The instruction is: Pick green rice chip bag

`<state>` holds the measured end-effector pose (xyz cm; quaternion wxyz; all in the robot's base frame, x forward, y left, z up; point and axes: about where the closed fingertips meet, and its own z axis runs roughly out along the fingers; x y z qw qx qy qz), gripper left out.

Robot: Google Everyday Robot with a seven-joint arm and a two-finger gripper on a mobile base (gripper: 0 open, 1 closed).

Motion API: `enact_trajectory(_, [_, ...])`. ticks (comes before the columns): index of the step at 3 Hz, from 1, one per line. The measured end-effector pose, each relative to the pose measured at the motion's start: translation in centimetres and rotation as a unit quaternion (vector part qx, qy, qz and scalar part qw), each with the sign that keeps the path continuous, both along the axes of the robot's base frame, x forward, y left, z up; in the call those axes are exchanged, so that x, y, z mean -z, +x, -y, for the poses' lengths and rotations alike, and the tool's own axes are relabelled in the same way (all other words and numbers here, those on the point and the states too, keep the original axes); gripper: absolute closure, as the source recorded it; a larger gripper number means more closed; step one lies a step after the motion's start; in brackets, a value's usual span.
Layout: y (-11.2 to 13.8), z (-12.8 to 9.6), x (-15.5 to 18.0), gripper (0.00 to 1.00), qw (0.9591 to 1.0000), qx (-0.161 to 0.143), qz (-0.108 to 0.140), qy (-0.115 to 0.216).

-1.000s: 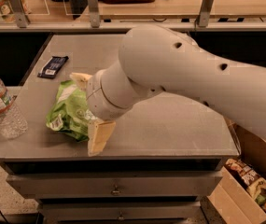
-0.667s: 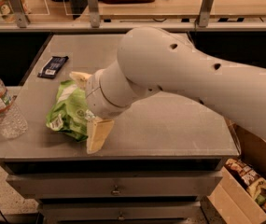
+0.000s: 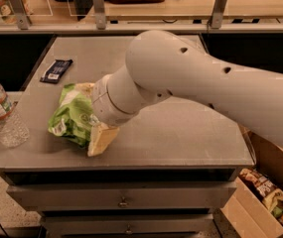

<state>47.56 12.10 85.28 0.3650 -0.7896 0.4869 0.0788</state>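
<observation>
The green rice chip bag (image 3: pixel 71 117) lies on the grey table (image 3: pixel 180 133), left of the middle and near the front edge. It is crinkly lime green with white patches. My gripper (image 3: pixel 97 135) is down at the bag's right side, with its cream tip touching the bag's lower right corner. My thick white arm (image 3: pixel 190 78) reaches in from the right and hides the bag's right part.
A clear plastic water bottle (image 3: pixel 1 115) stands at the table's left edge. A small dark flat wrapper (image 3: pixel 55 70) lies at the back left. A cardboard box with snacks (image 3: pixel 265 192) sits on the floor at the right. Drawers (image 3: pixel 123 201) are below the tabletop.
The gripper's tip has shifted slightly up and left, closer against the bag. The bag stays in the same place on the table.
</observation>
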Motion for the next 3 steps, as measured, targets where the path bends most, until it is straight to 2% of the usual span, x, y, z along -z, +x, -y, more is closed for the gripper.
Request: enact_trajectory(3, [-0.15, 0.04, 0.67, 0.85, 0.9993, -0.035, -0.015, -0.005])
